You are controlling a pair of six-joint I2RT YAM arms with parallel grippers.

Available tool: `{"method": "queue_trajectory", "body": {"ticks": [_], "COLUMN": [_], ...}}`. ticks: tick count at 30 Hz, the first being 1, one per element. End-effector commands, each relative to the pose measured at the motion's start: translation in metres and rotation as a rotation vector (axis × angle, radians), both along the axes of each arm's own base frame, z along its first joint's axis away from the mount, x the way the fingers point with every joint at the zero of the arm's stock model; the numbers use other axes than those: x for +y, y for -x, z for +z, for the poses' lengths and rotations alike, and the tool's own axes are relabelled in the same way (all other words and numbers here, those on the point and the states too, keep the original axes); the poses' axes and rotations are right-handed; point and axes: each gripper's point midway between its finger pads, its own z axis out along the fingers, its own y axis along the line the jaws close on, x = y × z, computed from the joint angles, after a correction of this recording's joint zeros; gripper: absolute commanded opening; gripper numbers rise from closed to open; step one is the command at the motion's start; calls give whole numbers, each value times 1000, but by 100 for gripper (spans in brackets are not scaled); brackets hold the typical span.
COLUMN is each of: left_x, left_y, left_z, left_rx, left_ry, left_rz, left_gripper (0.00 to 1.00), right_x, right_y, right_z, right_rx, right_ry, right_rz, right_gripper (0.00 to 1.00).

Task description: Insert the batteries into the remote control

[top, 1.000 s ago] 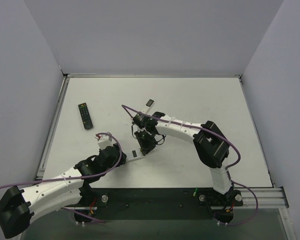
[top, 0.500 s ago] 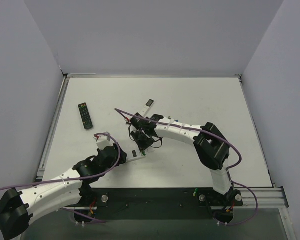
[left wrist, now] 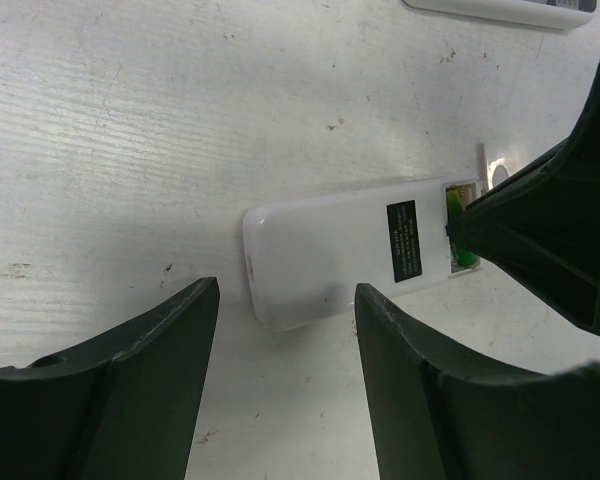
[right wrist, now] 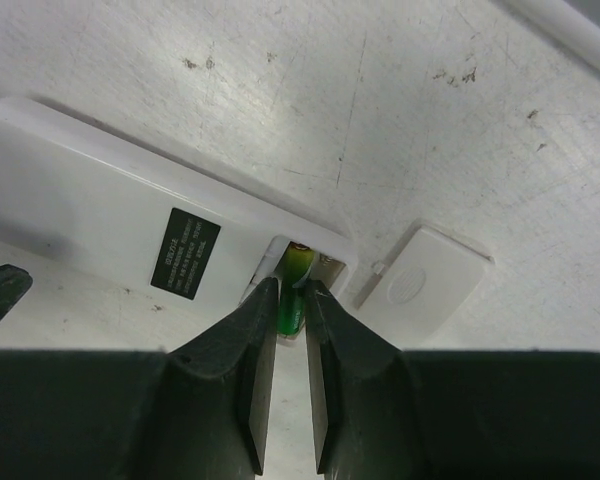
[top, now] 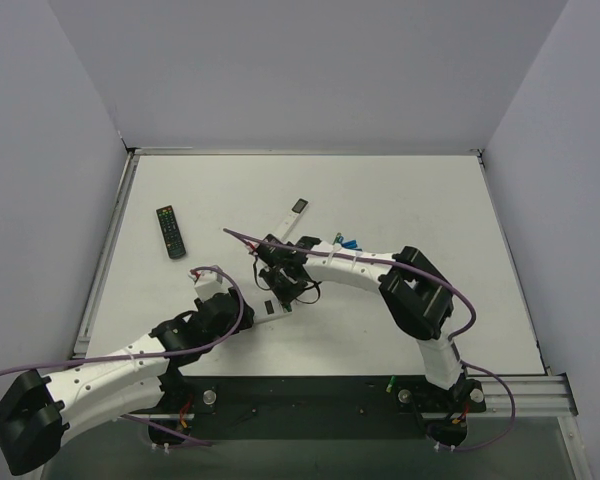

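The remote control (left wrist: 330, 250) lies back-up on the table (top: 430, 200), left of centre and towards the near edge, with its battery bay open at the right-hand end. The right gripper (right wrist: 291, 288) is pinched narrow on a green battery (right wrist: 293, 312), whose tip sits at the mouth of the bay. The left gripper (left wrist: 285, 300) stands wide, its fingers on either side of the remote's left end without touching it, so nothing pins the body down.

That is the main risk: with no jaw bracing it, a push on the cell may slide or swivel the remote across the table rather than seat the battery. The cell also looks tilted against the bay rather than lying along it. Pressed at that angle, it could jam on the bay wall or the contacts, or pop out of the pinch and roll away. I cannot tell which way its terminals face, so a reversed fit is possible. The right fingers are broad next to the slot and may catch the rim on letting go, dragging the cell back out. The loose battery cover (right wrist: 428, 278) lies just beside the bay end, and a sideways shift could knock it further off
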Motion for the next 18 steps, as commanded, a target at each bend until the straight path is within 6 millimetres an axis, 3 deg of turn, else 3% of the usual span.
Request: {"method": "queue_trajectory", "body": {"ticks": [1, 10, 18], "left_x": [0, 2, 11], "left_y": [-5, -4, -1], "left_z": [3, 6, 11], "left_rx": [-16, -21, -40], "left_ry": [11, 25, 78], "left_rz": [21, 33, 93], "left_gripper": [67, 67, 68], "right_x": [-21, -19, -13], "right_y": [5, 27, 54], "right_z": [-18, -26, 8], "right_rx": [-17, 56, 162], "right_ry": [114, 120, 17], "right_rz": [0, 17, -16], "right_gripper": [15, 13, 9]}}
